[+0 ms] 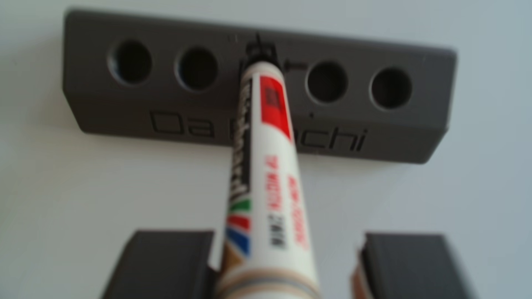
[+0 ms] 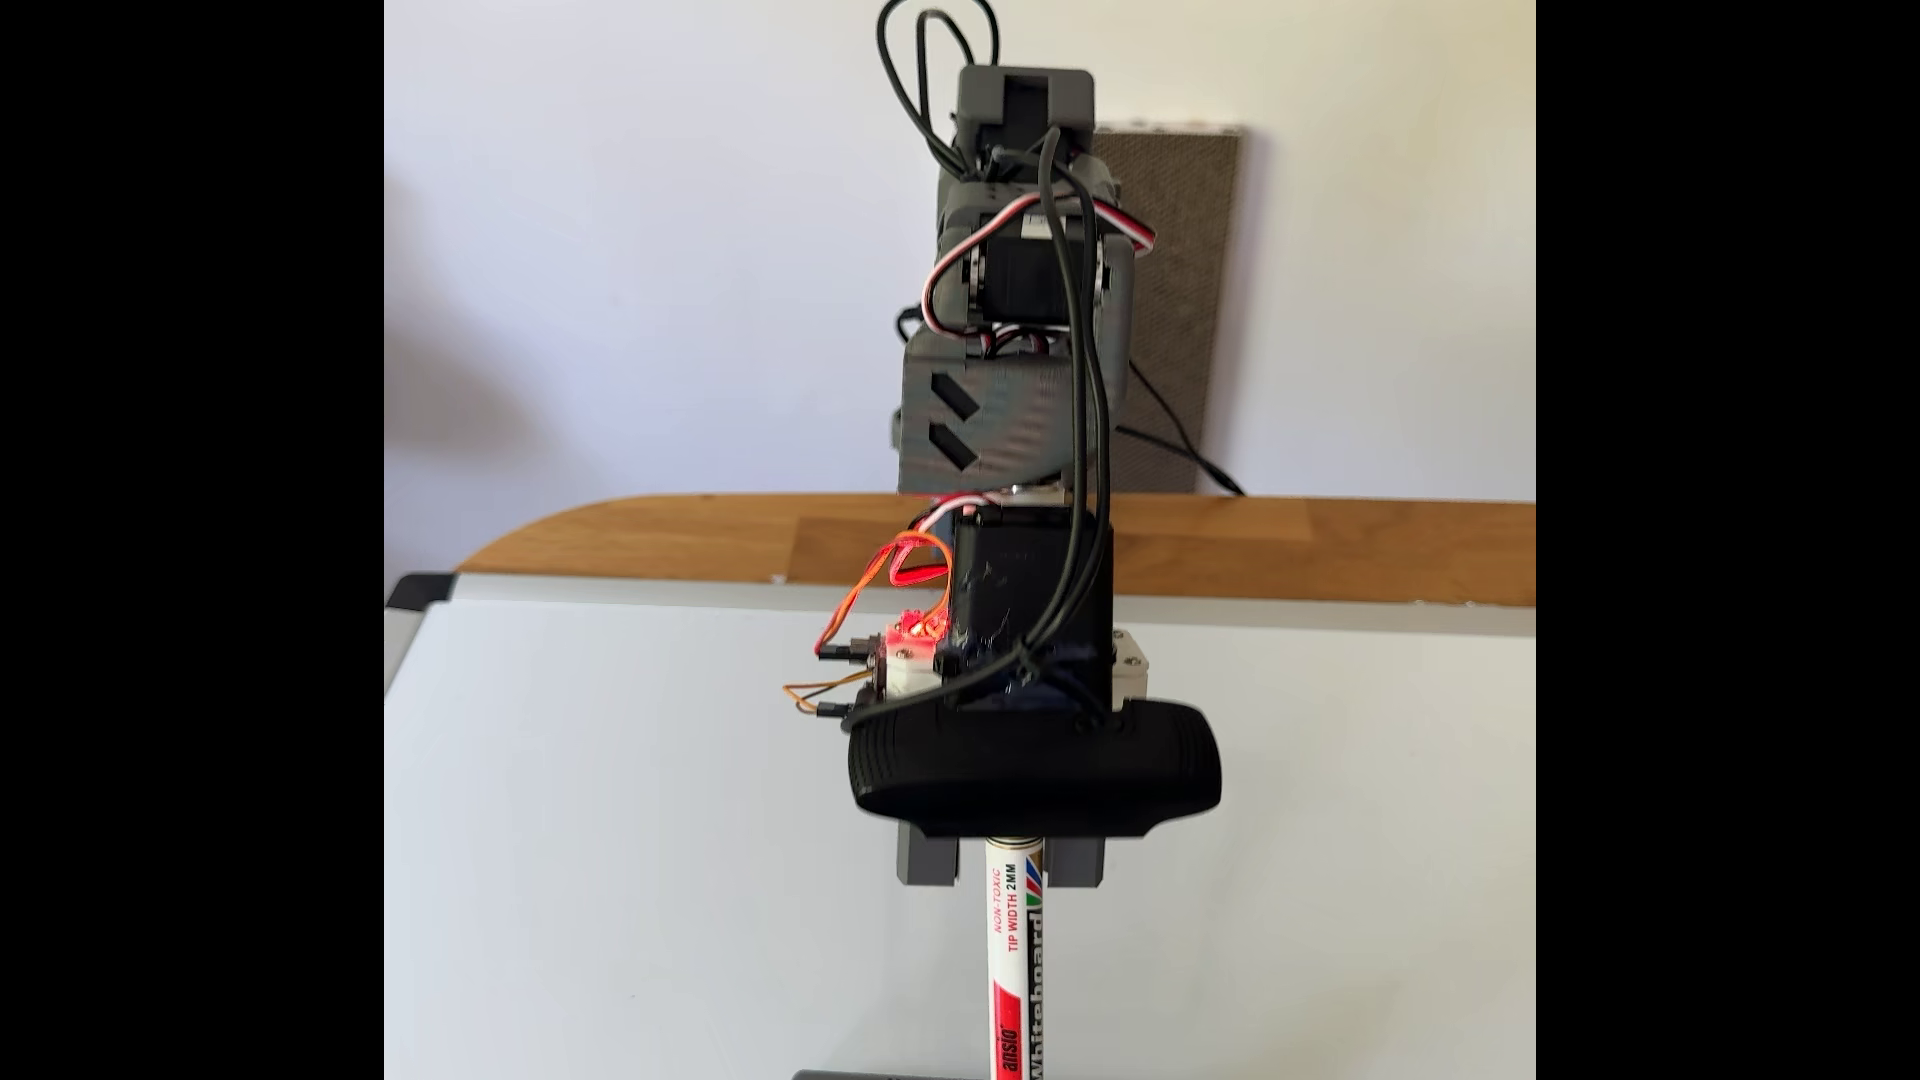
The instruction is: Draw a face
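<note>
The gripper (image 1: 288, 258) is showing its jaws spread, the whiteboard marker (image 1: 267, 161) lying against one jaw and clear of the other; whether it is clamped, I cannot tell. The marker's tip is pointing into the middle of the grey five-hole marker holder (image 1: 374, 138) on the whiteboard (image 2: 623, 831), the wooden desk (image 2: 675, 540) lying behind.

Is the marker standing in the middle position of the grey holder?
Yes: in the other view the marker tip end sits between the holder's two left and two right empty holes.
</note>
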Available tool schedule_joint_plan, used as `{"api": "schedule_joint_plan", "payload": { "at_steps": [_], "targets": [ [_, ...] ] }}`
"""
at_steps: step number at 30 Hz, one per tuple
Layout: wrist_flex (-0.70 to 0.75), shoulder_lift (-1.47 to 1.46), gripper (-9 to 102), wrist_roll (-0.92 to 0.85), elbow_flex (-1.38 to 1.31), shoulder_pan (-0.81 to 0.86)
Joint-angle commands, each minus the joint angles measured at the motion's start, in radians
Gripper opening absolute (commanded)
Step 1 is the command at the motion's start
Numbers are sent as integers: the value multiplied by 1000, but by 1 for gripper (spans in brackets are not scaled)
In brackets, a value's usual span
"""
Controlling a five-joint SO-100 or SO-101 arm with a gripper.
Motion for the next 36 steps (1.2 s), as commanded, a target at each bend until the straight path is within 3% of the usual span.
{"api": "schedule_joint_plan", "payload": {
  "at_steps": [1,36],
  "targets": [
    [-26,98,99,3,-11,9],
    [-55,95,99,0,-41,41]
  ]
}}
